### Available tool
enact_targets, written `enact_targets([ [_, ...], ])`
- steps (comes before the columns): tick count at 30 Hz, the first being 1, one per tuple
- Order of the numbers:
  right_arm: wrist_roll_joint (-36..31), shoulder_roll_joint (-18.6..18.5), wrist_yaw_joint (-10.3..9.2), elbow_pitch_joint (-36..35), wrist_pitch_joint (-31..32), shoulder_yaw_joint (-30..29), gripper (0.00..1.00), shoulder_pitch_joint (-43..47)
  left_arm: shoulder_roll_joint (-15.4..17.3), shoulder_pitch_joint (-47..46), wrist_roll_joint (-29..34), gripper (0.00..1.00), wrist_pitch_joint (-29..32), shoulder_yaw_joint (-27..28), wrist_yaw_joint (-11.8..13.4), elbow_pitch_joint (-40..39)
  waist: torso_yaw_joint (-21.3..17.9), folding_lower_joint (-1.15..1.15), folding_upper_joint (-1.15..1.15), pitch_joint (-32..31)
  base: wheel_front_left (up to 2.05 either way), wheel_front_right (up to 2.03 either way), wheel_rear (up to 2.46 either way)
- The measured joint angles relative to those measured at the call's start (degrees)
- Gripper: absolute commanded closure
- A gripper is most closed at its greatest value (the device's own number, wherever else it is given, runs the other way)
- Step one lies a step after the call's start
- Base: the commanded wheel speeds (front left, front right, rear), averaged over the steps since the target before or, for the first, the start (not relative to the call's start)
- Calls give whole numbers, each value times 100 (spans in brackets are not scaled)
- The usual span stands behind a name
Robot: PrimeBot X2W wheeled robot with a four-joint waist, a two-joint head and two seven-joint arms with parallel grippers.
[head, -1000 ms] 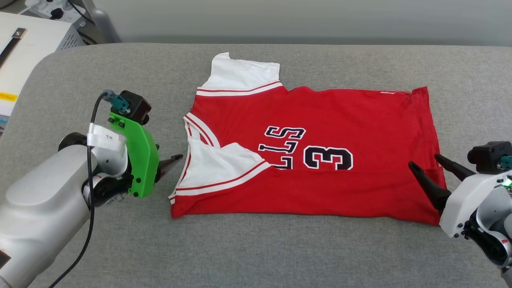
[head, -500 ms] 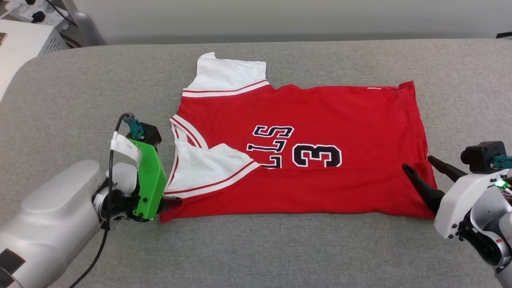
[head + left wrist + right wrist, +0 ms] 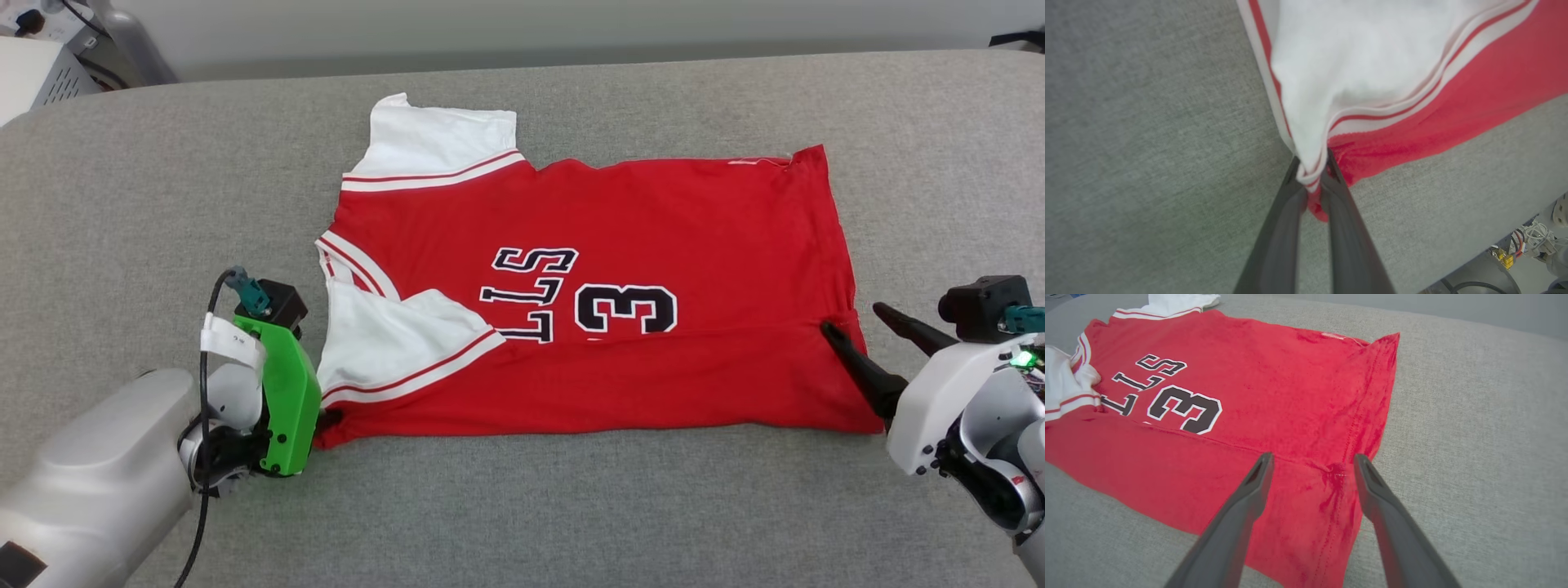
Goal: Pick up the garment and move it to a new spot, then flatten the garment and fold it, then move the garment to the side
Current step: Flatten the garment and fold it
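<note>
The garment [image 3: 653,237], a red jersey with white sleeves and black lettering, lies flat on the grey surface with its near edge folded over. My left gripper [image 3: 328,420] is at the garment's near-left corner. In the left wrist view, this gripper [image 3: 1312,165] is shut on the garment [image 3: 1412,106], pinching the white sleeve trim and the red fabric under it. My right gripper [image 3: 851,318] is open at the garment's right hem. From the right wrist, that gripper [image 3: 1313,457] has one finger over the garment [image 3: 1274,384] and the other at its right edge.
The grey padded table [image 3: 571,506] extends around the garment on all sides. A white equipment box [image 3: 41,69] with cables stands beyond the back-left corner. The table's edge, with wiring [image 3: 1531,241] below it, shows at the lower right of the left wrist view.
My left gripper has moved down to the garment's near-left corner and shut on it. The right gripper has stayed open at the right hem. The head camera has shifted a little.
</note>
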Motion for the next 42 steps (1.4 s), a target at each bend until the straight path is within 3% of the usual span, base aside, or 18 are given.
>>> enact_targets([
  [7,-232,-413,0,-286,321,-1,0,-228,145,126,24,100,-555,-51,0,-325,6,0,0,-174,0,0,0],
  [12,-87,-849,0,-605,1206,5,0,-310,269,133,66,100,-957,-11,0,-715,53,0,0,-243,0,0,0],
  [18,213,-1079,0,-764,2158,-9,0,-335,381,103,141,100,-1092,-22,0,-859,126,0,0,-174,0,0,0],
  [27,330,-887,0,-266,2608,252,0,-338,377,-42,322,100,-1192,-65,0,-981,233,0,0,11,0,0,0],
  [34,320,-565,0,482,2479,602,0,-338,376,-119,466,100,-1291,-89,0,-951,310,0,0,141,0,0,0],
  [40,441,-513,-10,880,2157,868,0,-362,323,-112,492,100,-1359,-127,0,-880,356,0,0,195,0,0,0],
  [42,527,-512,-10,918,1958,958,100,-403,300,-94,492,100,-1394,-141,0,-838,349,0,0,186,0,0,0],
])
